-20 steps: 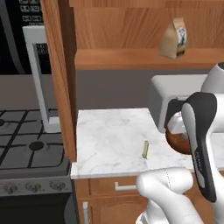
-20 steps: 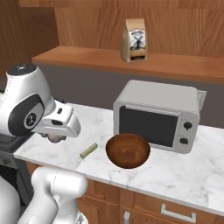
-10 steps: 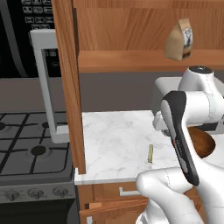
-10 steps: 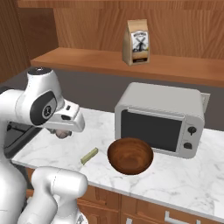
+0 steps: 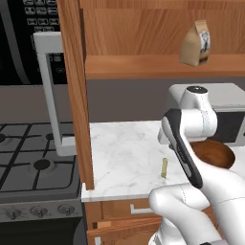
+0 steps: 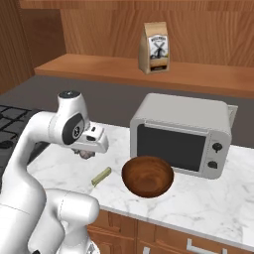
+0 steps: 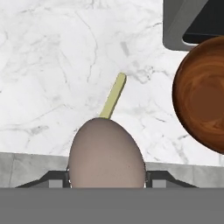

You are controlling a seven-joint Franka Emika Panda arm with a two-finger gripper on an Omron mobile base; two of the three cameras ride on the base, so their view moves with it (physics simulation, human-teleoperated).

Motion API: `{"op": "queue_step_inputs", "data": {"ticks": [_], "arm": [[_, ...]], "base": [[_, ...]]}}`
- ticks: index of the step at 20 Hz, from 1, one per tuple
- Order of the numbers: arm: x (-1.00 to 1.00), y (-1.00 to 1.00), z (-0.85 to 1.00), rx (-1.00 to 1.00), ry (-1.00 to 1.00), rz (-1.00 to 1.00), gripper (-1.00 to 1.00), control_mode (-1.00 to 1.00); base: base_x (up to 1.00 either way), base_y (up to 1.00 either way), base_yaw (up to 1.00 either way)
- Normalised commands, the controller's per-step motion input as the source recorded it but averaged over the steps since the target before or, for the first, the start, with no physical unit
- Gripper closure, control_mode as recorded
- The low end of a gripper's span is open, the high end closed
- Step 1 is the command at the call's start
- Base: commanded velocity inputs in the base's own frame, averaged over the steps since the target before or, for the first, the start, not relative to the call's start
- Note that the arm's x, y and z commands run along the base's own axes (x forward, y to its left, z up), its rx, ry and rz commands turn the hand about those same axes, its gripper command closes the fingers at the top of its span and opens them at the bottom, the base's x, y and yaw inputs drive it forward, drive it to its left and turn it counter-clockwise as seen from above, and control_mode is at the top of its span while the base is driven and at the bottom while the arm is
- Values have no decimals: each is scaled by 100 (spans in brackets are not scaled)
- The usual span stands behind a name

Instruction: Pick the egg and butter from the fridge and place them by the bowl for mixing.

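Observation:
The egg point(image 7: 107, 153), brownish-grey and speckled, sits between my fingers in the hand view, held above the marble counter. My gripper point(image 6: 87, 153) is shut on the egg and hangs over the counter left of the bowl. The butter point(image 6: 101, 176) point(image 5: 164, 168) point(image 7: 113, 96) is a thin olive-yellow stick lying flat on the counter, just below and beyond the held egg. The dark reddish-brown wooden bowl point(image 6: 148, 176) point(image 7: 201, 95) point(image 5: 214, 153) rests on the counter right of the butter, in front of the microwave. The fridge is out of view.
A grey microwave point(image 6: 181, 133) stands behind the bowl. A paper bag point(image 6: 155, 48) sits on the wooden shelf above. A gas stove point(image 5: 33, 165) lies to the left, past a wooden cabinet panel point(image 5: 76, 91). The counter's front edge point(image 5: 124, 192) is close.
Both base views have shifted slightly as the base moved; the microwave and bowl now sit very slightly further right in the right base view. The gripper stays shut on the egg above the counter.

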Motion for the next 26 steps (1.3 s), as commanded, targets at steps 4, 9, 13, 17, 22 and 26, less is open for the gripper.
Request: {"op": "queue_step_inputs", "data": {"ticks": [4, 9, 13, 17, 22, 26], "arm": [[52, -22, -71, 0, 0, -5, 100, -100], [39, -5, -58, 0, 1, -10, 100, -100], [25, -3, -32, 0, 3, -24, 100, -100], [29, -6, -35, 0, 4, -27, 100, -100], [37, -11, -36, 0, 3, -14, 100, -100], [25, -23, -45, 2, 1, -3, 100, -100]], "base": [[0, 0, 0], [0, 0, 0], [0, 0, 0], [0, 0, 0], [0, 0, 0], [0, 0, 0]]}}
